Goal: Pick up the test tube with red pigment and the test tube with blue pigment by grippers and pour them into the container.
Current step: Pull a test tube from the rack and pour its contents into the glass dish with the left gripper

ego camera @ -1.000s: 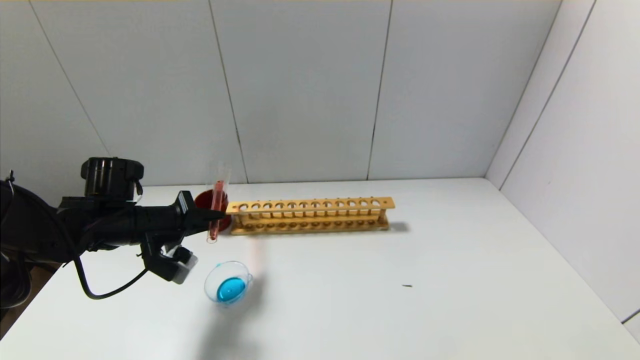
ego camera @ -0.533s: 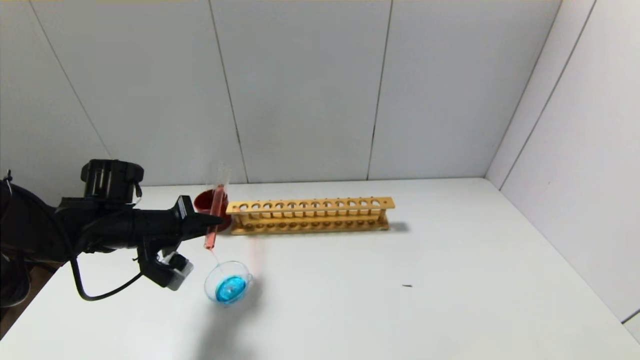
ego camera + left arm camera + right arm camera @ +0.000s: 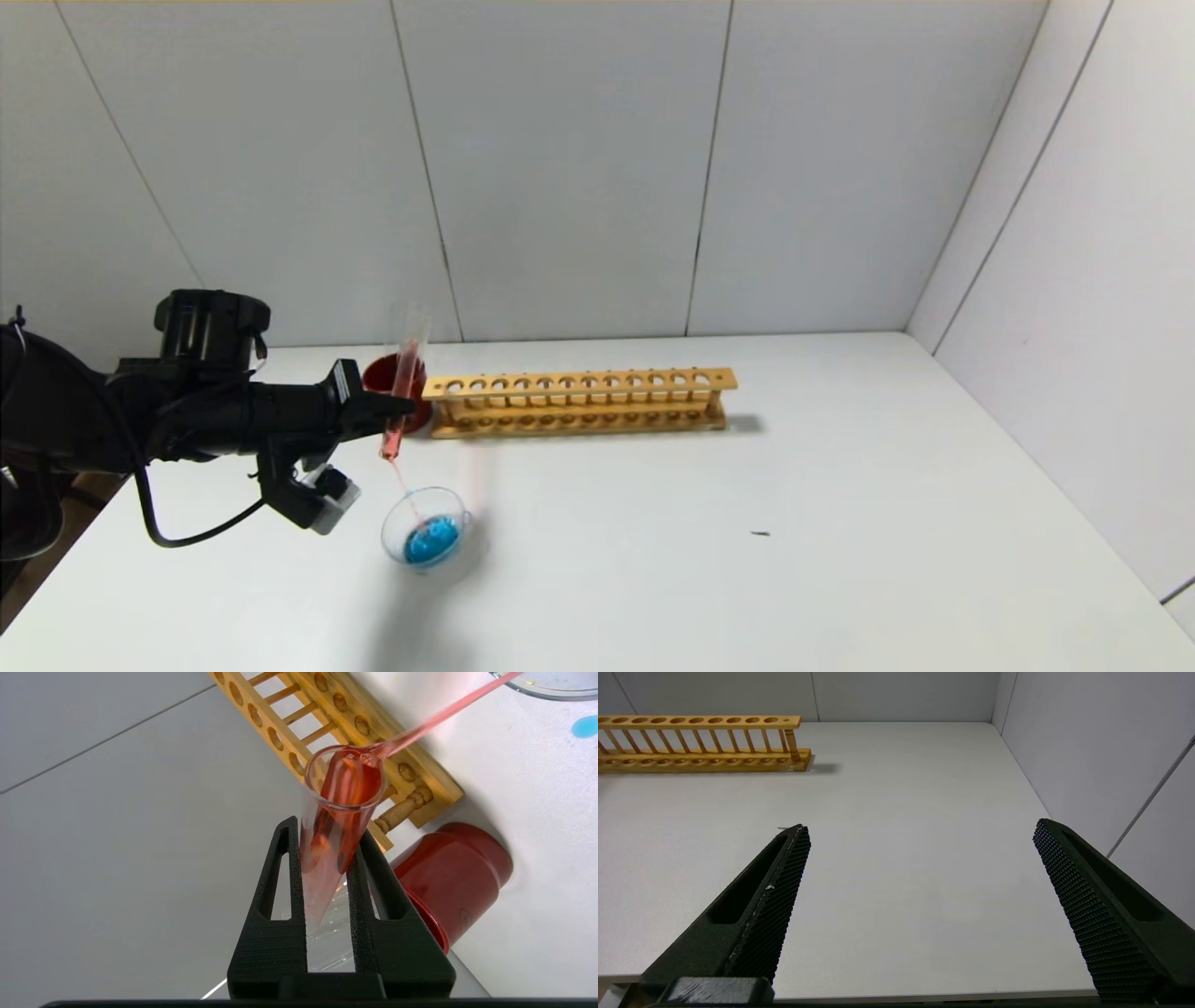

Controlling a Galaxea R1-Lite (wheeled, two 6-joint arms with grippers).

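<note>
- Against the frame from a second ago, we see the test tube with red pigment (image 3: 401, 397) tipped further, a thin red stream now falling into the container (image 3: 426, 529), where the blue pool looks broken up
- We find the left gripper (image 3: 403, 404) clamped on the tube's middle, mouth downward, above and just beyond the container at the table's left
- The red cup (image 3: 378, 376) and wooden rack (image 3: 579, 401) stand behind
- Our right gripper (image 3: 920, 835) waits in front of the table's near edge, facing the bare right side, jaws wide apart
</note>
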